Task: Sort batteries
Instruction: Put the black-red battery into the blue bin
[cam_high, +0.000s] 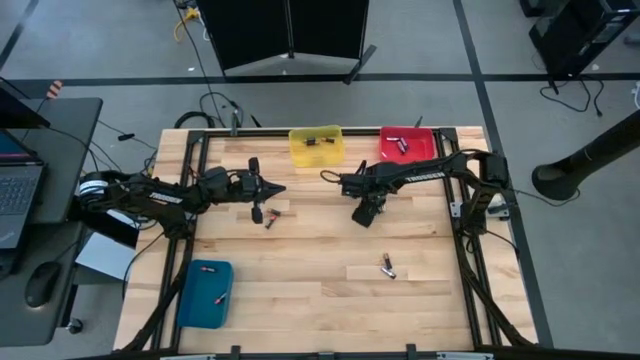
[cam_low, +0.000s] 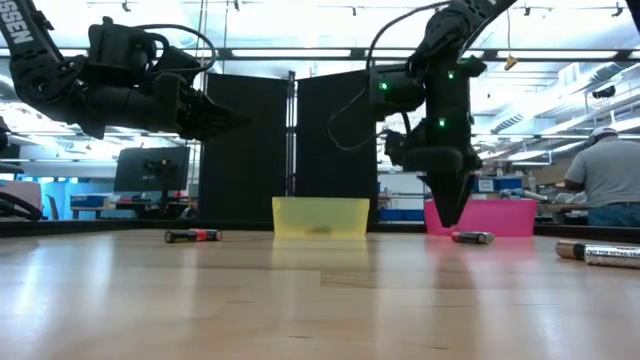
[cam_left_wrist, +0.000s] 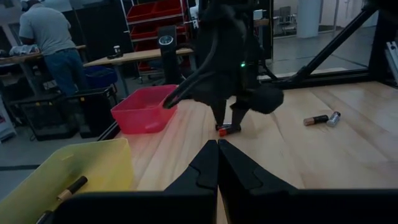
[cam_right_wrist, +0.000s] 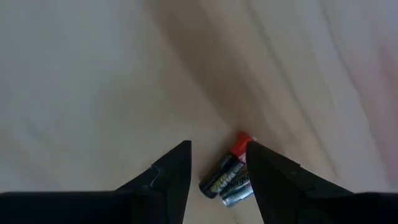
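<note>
My right gripper (cam_right_wrist: 217, 146) points down, open, just above the wooden table (cam_high: 320, 250) near its middle. A black battery with a red end (cam_right_wrist: 225, 171) lies on the table between its fingers, with a second battery (cam_right_wrist: 238, 191) lying right against it. I see no touch. Two batteries (cam_high: 266, 218) lie below my left gripper (cam_high: 280, 188), which hovers level and shut at the left. Two more batteries (cam_high: 387, 266) lie nearer the front.
At the far edge stand a yellow bin (cam_high: 316, 145) and a red bin (cam_high: 407, 143), each with batteries in it. A blue bin (cam_high: 205, 293) with two batteries sits at the near left. A person (cam_low: 605, 175) works beyond the table.
</note>
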